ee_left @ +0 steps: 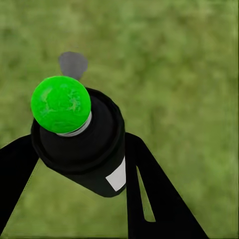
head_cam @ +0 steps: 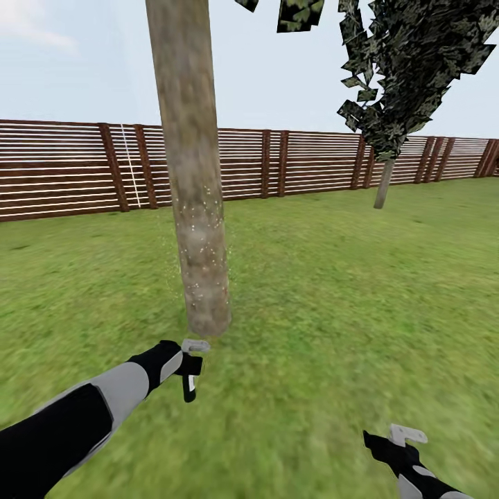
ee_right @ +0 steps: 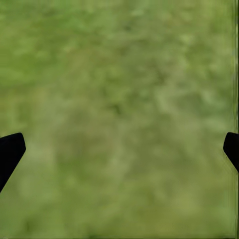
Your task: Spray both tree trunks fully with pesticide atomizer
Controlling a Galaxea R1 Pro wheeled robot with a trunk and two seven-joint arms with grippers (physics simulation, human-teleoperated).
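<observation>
Though the tree trunk loses its crown past the picture's top, pale specks dot its lower bark. The left gripper clamps the pesticide atomizer, green-tipped, just before the trunk base. The right gripper hangs spread over grass.

A brown horizontal-slat fence is running across the view, well beyond the left gripper's fingers and the right gripper's fingers. Dark posts are dividing it into panels, and a thin white line is standing against it, far ahead of the left fingers and a little to their left. A dark narrow tree is leaning on a thin trunk, far ahead of the right fingers, just before the fence. A pale blue sky is showing above the fence, with a faint cloud.
</observation>
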